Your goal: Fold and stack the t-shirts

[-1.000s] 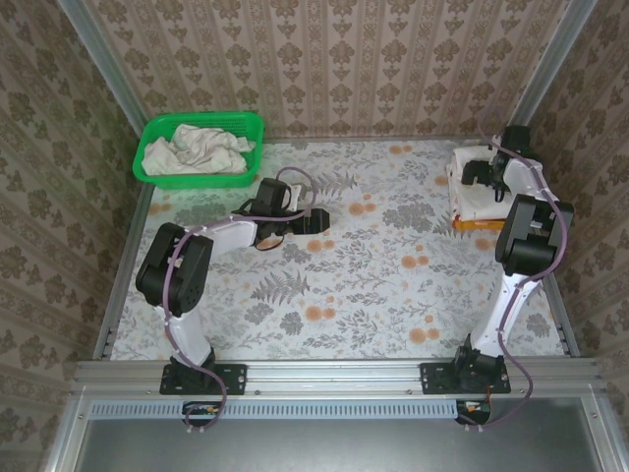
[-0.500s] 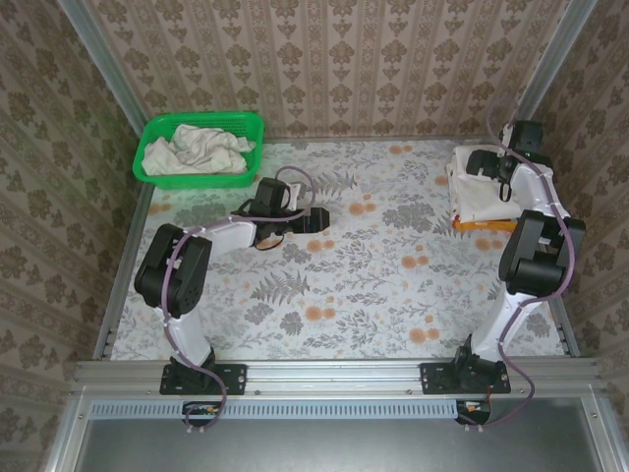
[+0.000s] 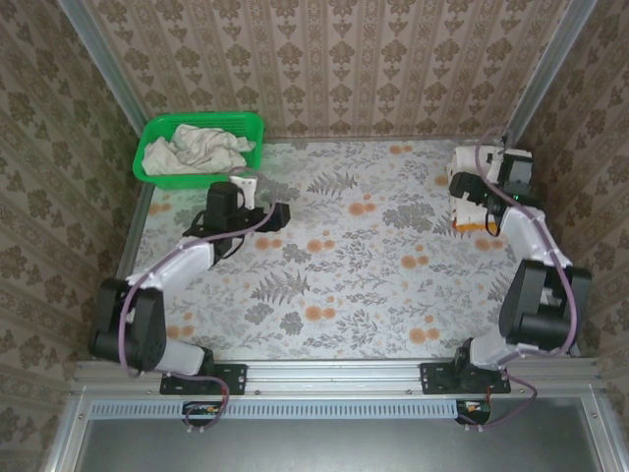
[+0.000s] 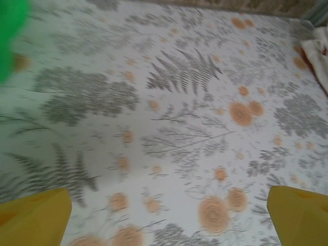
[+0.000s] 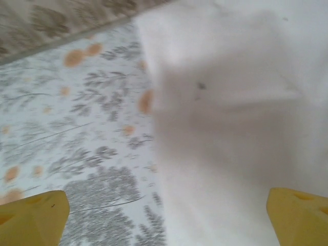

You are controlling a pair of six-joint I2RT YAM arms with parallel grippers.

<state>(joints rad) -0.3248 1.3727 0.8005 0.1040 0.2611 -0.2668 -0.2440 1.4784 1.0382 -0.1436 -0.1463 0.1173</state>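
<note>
- The right claw (image 3: 464,191) hangs with its fingers wide apart and holds nothing, directly above the folded stack (image 3: 474,202) in the far right corner of the worktop (image 3: 344,285). If it goes down and closes there, I think it can pinch the top layer and pull the neat fold open, or push the stack toward the wall.
- The left claw (image 3: 278,214) is also spread wide and empty. It is over bare worktop, near the green basket (image 3: 157,128) but not inside it. To take the next shirt it must reach over the rim, and a finger could catch in the mesh wall and move the basket.
- The crumpled shirts (image 3: 197,149) lie in one heap in the basket, in the far left corner. I cannot tell where one ends and another begins, so a grab may lift two together, or a shallow pinch may let the soft cloth slip.
- These shirts are off-white and full of wrinkles.
- The stack is smooth and flat and white on top, with one tiny dark speck. An orange-red edge shows under it on the near side.
</note>
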